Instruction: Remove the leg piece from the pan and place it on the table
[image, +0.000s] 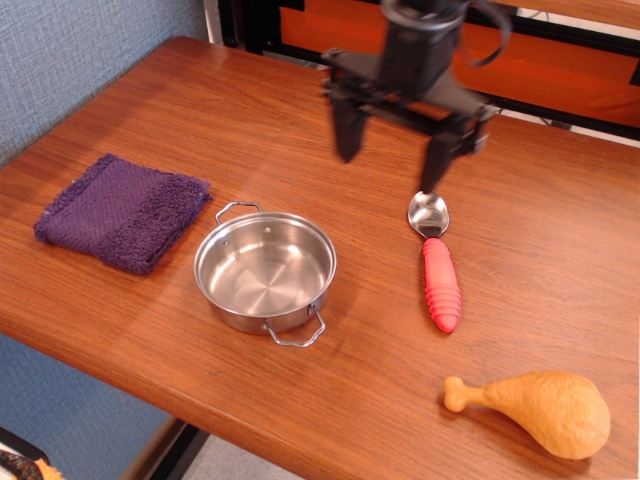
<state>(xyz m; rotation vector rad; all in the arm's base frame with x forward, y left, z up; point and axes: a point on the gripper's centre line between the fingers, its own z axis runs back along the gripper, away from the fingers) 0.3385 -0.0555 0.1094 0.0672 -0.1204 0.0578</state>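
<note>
The leg piece (535, 411) lies on the worktop (180, 110); it seems light, stiff, slippery. The gripper (392, 160) hangs apart, empty.

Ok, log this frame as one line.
gripper: open, raised, empty | pan: empty | leg piece: on table, front right | task: looks done

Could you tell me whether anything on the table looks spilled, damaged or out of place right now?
Nothing stands out. The pan sits upright and empty, the leg piece lies on the table near its front right edge, the red-handled spoon lies flat, and the purple cloth is neatly folded. The gripper hangs open above.
</note>
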